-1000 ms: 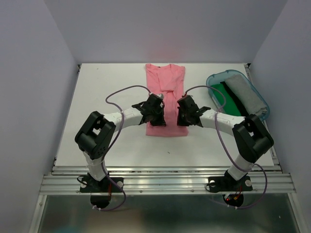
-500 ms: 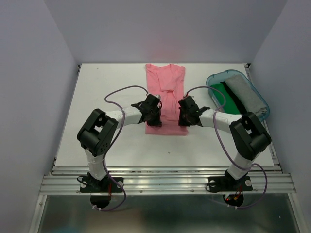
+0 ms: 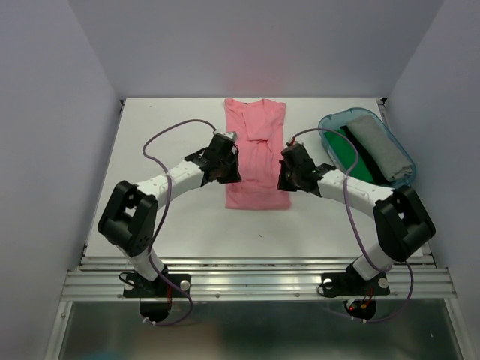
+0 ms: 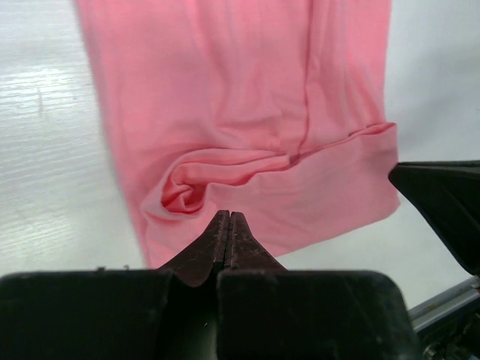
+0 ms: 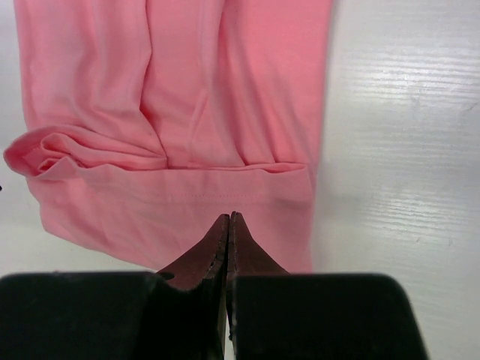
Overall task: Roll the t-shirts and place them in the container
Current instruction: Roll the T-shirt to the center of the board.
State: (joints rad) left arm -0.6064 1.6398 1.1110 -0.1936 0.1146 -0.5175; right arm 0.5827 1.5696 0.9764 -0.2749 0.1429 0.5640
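A salmon-pink t-shirt (image 3: 256,154) lies folded into a long strip in the middle of the white table (image 3: 165,135), neck at the far end. Its near end is turned over in a short loose fold (image 4: 225,169) that bunches at one corner (image 5: 45,154). My left gripper (image 3: 232,169) hovers at the strip's left edge, shut with nothing in it (image 4: 229,215). On the right edge my right gripper (image 3: 284,177) is also shut and empty (image 5: 229,216), its tips just above the folded hem. Green (image 3: 349,152) and grey (image 3: 379,144) cloth pieces lie in a tub.
A translucent teal plastic tub (image 3: 332,122) stands at the right edge of the table and holds the green and grey cloth. White walls close in the back and both sides. A metal rail (image 3: 255,281) runs along the near edge by the arm bases.
Both grippers have risen off the near part of the pink shirt, the left also moving outward and a little farther back. The shirt itself has barely shifted. Both stayed shut.
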